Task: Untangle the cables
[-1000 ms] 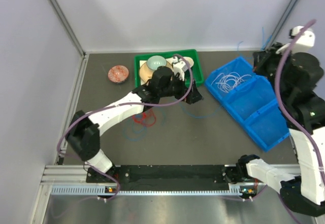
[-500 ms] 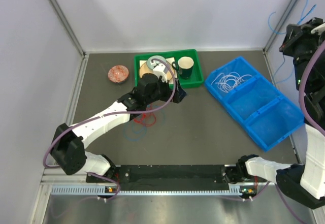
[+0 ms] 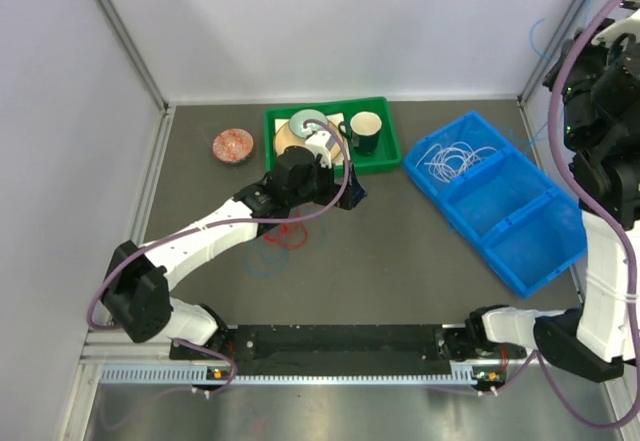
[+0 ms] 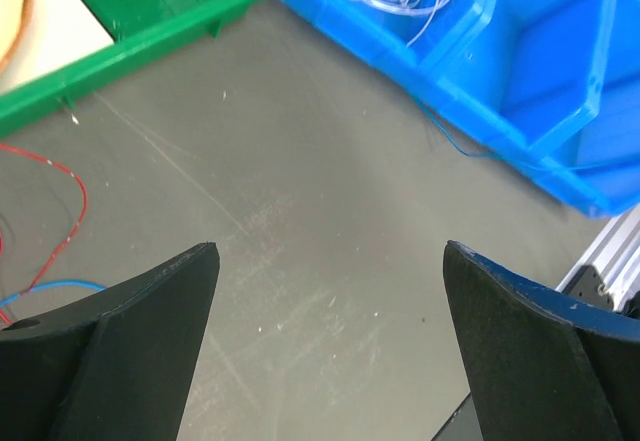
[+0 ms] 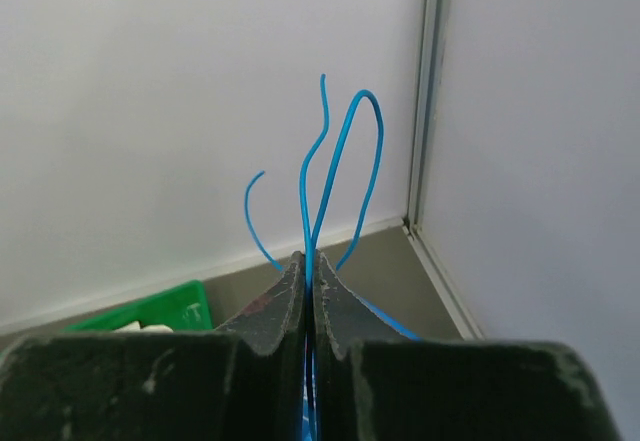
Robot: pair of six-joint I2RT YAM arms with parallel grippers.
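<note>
Blue cable (image 5: 304,196) within right gripper (image 5: 309,259)

In the last second the left arm (image 3: 215,229) has drawn back from over the green tray (image 3: 375,164), uncovering the cup (image 3: 365,129). Its wide-open left pincer (image 4: 330,261) now hangs off the tray's near right corner. The right arm (image 3: 600,161) has climbed from beside the blue bin (image 3: 500,211). Its right pincer (image 5: 310,266) has carried the pinched blue cable (image 5: 315,181) up, clearing its strand off the bench (image 3: 400,261) between tray and bin.
</note>
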